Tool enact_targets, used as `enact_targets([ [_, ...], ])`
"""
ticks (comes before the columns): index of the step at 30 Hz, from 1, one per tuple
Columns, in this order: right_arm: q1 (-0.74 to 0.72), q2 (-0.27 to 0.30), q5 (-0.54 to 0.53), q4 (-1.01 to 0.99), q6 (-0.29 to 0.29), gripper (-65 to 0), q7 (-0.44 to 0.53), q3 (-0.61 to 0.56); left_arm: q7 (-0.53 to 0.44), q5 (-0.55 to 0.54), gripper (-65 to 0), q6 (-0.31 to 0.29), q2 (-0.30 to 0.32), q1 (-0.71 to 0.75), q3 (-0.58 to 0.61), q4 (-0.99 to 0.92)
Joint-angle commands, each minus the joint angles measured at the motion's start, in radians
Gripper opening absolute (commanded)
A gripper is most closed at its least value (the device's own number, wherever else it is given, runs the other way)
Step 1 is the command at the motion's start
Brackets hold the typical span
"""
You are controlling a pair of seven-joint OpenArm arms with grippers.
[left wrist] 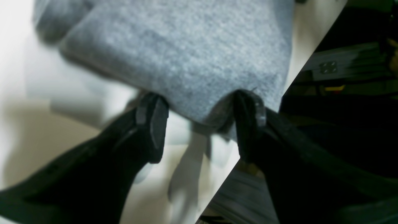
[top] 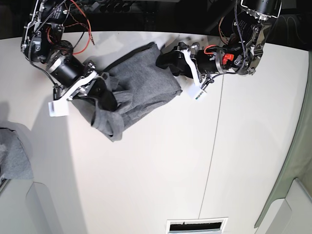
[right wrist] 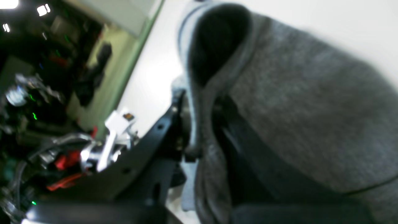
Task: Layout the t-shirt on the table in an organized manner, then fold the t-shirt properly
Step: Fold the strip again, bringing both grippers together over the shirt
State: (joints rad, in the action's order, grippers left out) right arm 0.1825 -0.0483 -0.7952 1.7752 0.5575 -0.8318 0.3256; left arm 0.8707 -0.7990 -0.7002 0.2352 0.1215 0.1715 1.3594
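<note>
The heather-grey t-shirt lies bunched and folded over itself on the white table, at the far left-centre of the base view. My right gripper is shut on a fold of the t-shirt; in the right wrist view the cloth is pinched between its black fingers. My left gripper is at the shirt's far right corner. In the left wrist view its jaws stand wide apart, with the shirt's edge sagging between the fingertips.
A smaller bunch of grey cloth lies at the left edge. A thin dark seam crosses the table. A pale grey-green panel stands at the right. A vent slot is at the front edge. The table edge runs beside my left gripper.
</note>
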Motion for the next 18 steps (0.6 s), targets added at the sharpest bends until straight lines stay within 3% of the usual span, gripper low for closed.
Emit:
enact_targets([
  [1, -0.008, -0.007, -0.003, 0.015, 0.015, -65.0, 0.021, -0.034, 0.012, 0.018, -28.4, 0.002, 0.009, -0.006, 0.0, 0.008],
  [3, -0.005, -0.01, 0.044, 0.012, 0.015, -65.0, 0.021, -0.111, 0.005, 0.019, -28.4, 0.002, 0.01, -0.006, -0.003, 0.008],
  [4, -0.005, -0.01, 0.07, 0.012, 0.015, -61.3, 0.02, -0.148, 0.005, 0.019, -28.4, 0.002, 0.011, -0.006, -0.003, 0.008],
  [6, -0.005, -0.01, 0.107, 0.012, 0.015, -42.0, 0.02, -0.221, 0.004, 0.019, -28.4, 0.002, 0.013, -0.006, -0.003, 0.008],
  [8, -0.006, -0.01, 0.134, 0.013, 0.015, -31.8, 0.022, -0.281, 0.004, 0.018, -28.4, 0.002, 0.015, -0.008, -0.004, 0.008],
  [15, -0.066, -0.011, 0.157, 0.025, 0.015, -31.6, 0.056, -0.326, 0.043, -0.024, -28.6, 0.002, 0.017, -0.007, -0.091, 0.023],
  [18, -0.122, -0.01, 0.225, 0.028, 0.014, -31.6, 0.093, -0.282, 0.084, -0.081, -39.0, 0.002, 0.035, -0.005, -0.16, 0.078],
])
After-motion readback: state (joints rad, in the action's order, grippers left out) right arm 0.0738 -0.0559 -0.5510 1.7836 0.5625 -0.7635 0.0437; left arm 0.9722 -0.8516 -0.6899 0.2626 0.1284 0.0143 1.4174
